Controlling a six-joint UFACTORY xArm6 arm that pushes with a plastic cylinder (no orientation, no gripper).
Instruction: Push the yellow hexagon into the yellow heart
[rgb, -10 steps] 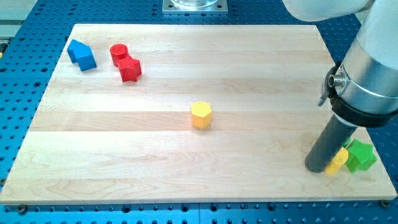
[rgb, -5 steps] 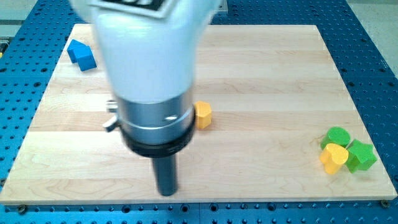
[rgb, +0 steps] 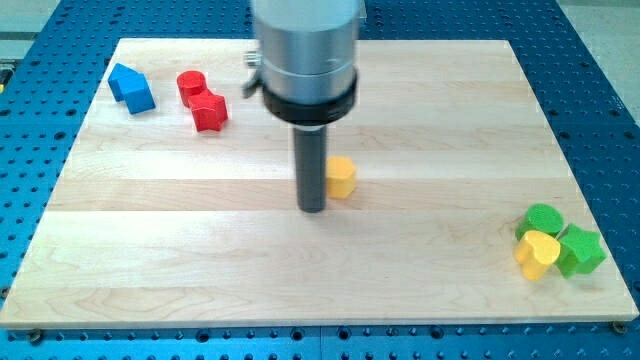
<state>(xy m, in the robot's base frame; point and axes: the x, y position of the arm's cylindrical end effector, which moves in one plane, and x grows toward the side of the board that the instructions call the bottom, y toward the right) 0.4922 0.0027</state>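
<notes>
The yellow hexagon (rgb: 342, 177) lies near the middle of the wooden board, partly hidden by my rod. My tip (rgb: 314, 209) rests on the board just to the hexagon's left and slightly below it, touching or nearly touching its left side. The yellow heart (rgb: 537, 253) lies far off at the view's lower right, near the board's right edge.
A green cylinder (rgb: 544, 218) and a green star (rgb: 581, 250) sit pressed against the yellow heart. A blue block (rgb: 132, 88), a red cylinder (rgb: 191, 86) and a red star-like block (rgb: 209, 110) lie at the upper left. The board (rgb: 420, 300) is bordered by a blue perforated table.
My tip swung from the lower right by the heart to the lower left, then up to the hexagon's left side. The hexagon has shifted slightly right.
</notes>
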